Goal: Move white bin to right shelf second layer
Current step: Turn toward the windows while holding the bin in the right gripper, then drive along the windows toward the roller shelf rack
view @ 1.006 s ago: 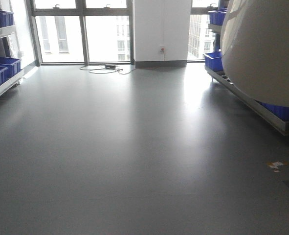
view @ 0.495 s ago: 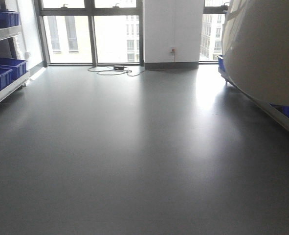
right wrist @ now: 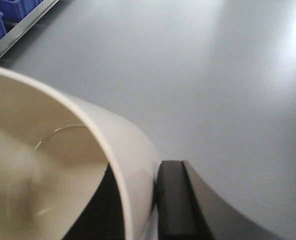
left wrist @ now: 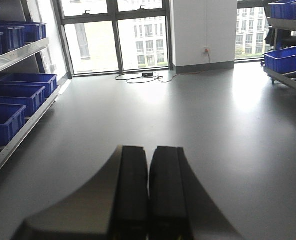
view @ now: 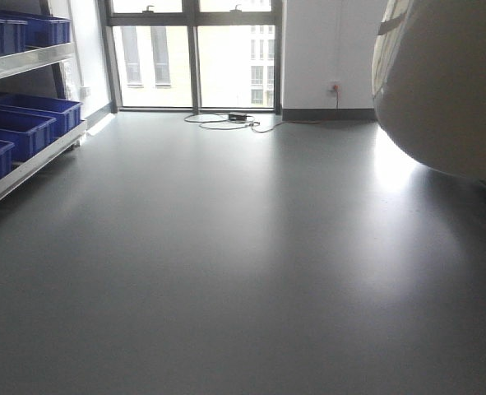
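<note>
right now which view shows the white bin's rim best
Right wrist view: white bin rim and inside clear, right tool pinching its wall. Front view shows only its outer wall. Left wrist view shows none.

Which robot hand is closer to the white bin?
Right. The right gripper is clamped on the wall of the white bin. The left gripper is shut on nothing, over the floor, with no bin in its view.

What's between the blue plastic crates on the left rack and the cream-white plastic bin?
Bare grey floor between blue plastic crates and cream-white plastic bin, per front-facing view.
</note>
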